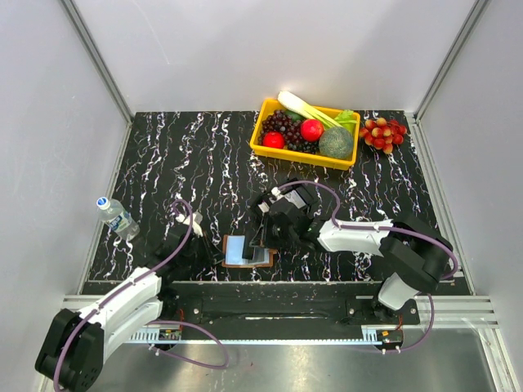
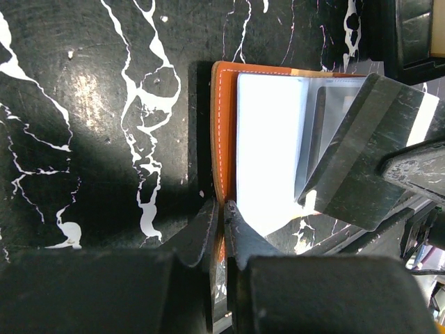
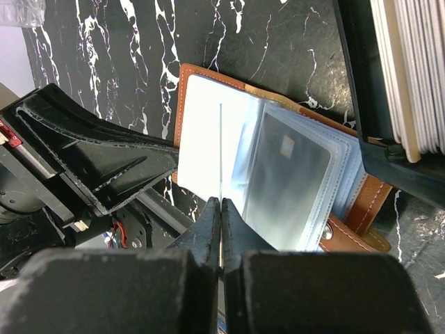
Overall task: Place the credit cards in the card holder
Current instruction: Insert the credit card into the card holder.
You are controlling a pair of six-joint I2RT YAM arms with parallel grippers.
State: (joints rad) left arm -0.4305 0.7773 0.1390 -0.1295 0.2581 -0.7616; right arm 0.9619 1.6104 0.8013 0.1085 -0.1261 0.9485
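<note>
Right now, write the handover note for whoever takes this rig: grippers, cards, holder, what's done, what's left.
Left gripper: jaws shut on the stitched brown edge of the card holder, which lies open.
Right gripper: jaws shut on one card, seen edge-on, over the clear sleeves.
Done: a grey card sits in one sleeve.
Left: slide the held card into a sleeve, then fetch the rest. More cards stand on edge in the black box beside the holder.
</note>
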